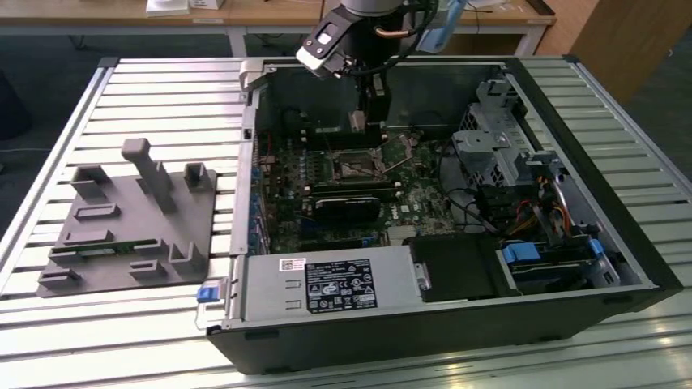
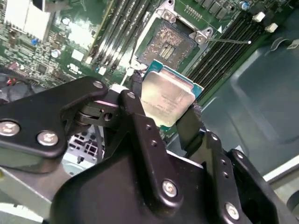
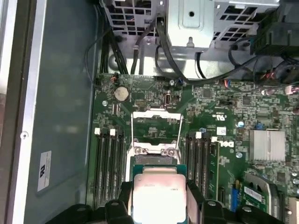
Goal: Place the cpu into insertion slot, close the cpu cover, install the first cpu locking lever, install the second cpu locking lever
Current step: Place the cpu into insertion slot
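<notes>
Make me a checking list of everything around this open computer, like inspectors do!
Surface: slatted metal table, carrying an open computer case.
Job's things: cpu held clear of the empty insertion slot; cpu cover swung open.
Clutter: grey fixture block beside the case.
Grippers: gripper shut on the cpu.
Cables: black cables near the drive cage.
Surroundings: wooden desks behind.

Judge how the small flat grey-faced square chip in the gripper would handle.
Probably stiff: the grey-faced square chip looks flat though pinched only at two edges. Likely light, being thin. Its smooth metal face might slip.
</notes>
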`<state>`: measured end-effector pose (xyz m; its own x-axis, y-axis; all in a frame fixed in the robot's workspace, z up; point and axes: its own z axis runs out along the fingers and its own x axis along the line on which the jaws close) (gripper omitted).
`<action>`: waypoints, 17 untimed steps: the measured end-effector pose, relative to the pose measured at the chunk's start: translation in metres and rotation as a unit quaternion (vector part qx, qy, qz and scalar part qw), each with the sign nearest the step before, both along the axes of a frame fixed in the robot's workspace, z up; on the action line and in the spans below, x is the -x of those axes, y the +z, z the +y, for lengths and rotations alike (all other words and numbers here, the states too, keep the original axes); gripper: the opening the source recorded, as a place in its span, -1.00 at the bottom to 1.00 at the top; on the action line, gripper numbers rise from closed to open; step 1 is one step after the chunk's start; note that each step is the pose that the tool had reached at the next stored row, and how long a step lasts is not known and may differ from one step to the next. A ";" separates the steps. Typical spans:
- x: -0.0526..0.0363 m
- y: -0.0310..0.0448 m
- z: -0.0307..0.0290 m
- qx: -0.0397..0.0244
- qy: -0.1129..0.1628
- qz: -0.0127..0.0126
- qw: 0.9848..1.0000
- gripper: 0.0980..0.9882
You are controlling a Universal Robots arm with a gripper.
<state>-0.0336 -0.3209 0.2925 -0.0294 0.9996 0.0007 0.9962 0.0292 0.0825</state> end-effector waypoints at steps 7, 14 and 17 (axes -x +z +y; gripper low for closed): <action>0.0016 -0.0092 0.0001 0.000 0.000 0.000 1.000 0.00; 0.0017 -0.0104 0.0001 0.000 0.000 0.000 1.000 0.00; 0.0017 -0.0111 0.0001 0.000 0.000 0.000 1.000 0.00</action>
